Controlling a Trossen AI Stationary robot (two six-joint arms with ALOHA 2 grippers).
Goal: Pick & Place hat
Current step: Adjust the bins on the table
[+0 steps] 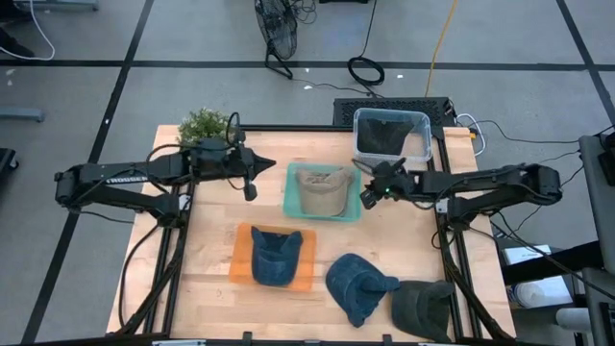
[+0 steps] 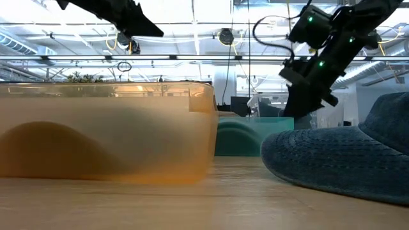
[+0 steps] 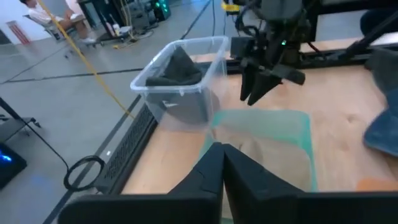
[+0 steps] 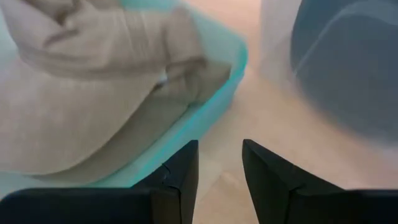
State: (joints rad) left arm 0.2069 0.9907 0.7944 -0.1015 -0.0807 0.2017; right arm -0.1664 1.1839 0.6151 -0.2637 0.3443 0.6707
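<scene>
The right end effector [image 1: 368,195] hangs just off the teal tray's [image 1: 291,192] right rim, its two dark fingers [image 4: 177,171] parted by a narrow gap with nothing between them, tips over bare wood between that tray and the clear bin [image 1: 391,135] at the desk's far right corner. The left end effector [image 1: 250,190] waits beside the tray's left rim near the far edge, fingers pressed together and empty. The beige hat [image 1: 321,189] lies in the teal tray, soft cotton-like cloth, crumpled and folded over itself. A blue denim hat [image 1: 275,255] sits in the orange tray [image 1: 240,258] toward the near edge; another blue hat [image 1: 357,285] and a dark olive one [image 1: 423,306] lie loose on the desk near the near right corner, and a dark hat [image 1: 384,135] fills the clear bin. The likely trouble, as I judge it: a descent from here would meet the tray's hard plastic lip, or the gap beside it, rather than cloth, shoving the light tray sideways. The narrow opening may also pinch only a thin fold, and limp fabric can slip out or drag the tray along when lifted. The translucent bin wall stands close enough on the other side to be clipped on a swing. The wooden desk [image 1: 211,274] is smooth, so trays would slide easily.
</scene>
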